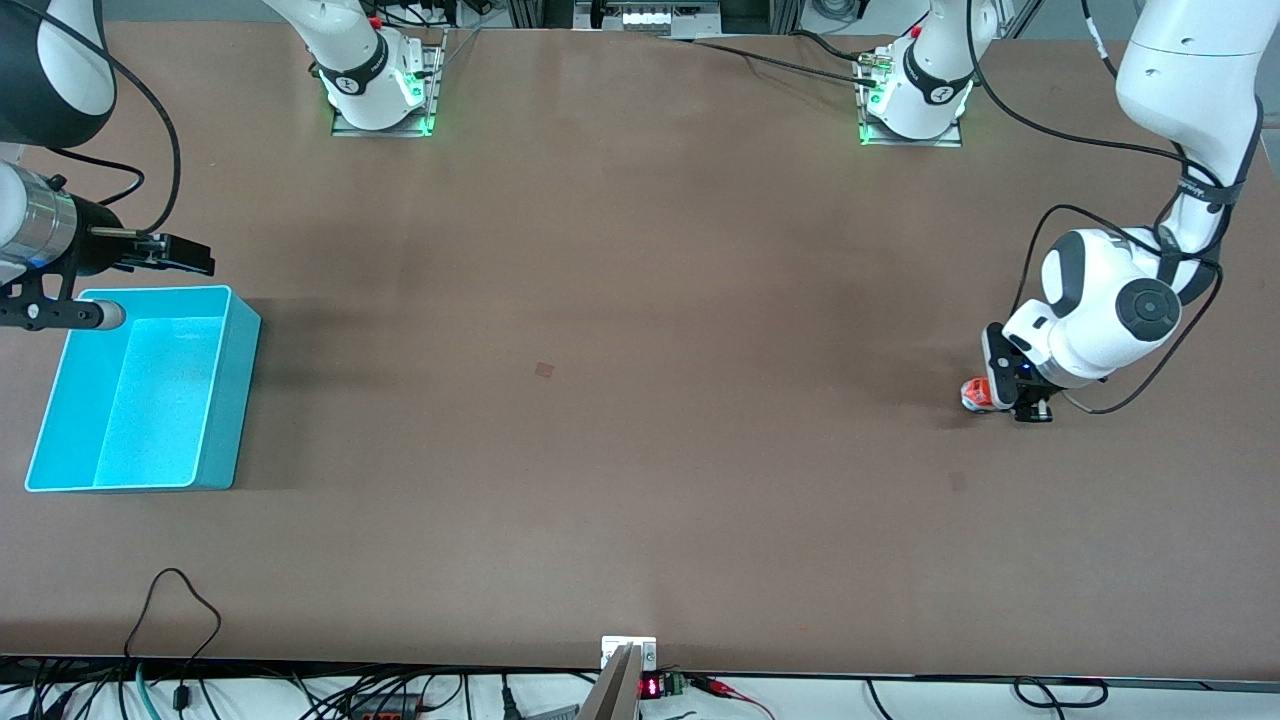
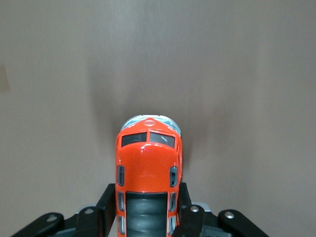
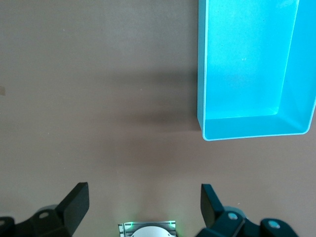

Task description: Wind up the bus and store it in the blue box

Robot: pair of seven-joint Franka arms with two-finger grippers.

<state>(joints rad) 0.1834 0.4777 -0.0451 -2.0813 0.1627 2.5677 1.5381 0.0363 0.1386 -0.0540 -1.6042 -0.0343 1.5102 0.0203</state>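
The orange toy bus [image 1: 974,393] is at the table surface near the left arm's end of the table. My left gripper [image 1: 1005,398] stands down over it, shut on its sides. In the left wrist view the bus [image 2: 148,158] sits between the black fingers [image 2: 106,202], its nose pointing away from the gripper [image 2: 146,210]. The empty blue box [image 1: 235,400] stands at the right arm's end. My right gripper [image 1: 190,255] is open and empty in the air, over the table by the box's wall farthest from the front camera. The right wrist view shows the box [image 3: 237,127] past the gripper [image 3: 144,202].
The arm bases [image 1: 380,90] [image 1: 915,100] stand along the table's back edge. Small tape marks [image 1: 544,369] [image 1: 958,481] lie on the brown table. Cables and a small display [image 1: 650,687] run along the front edge.
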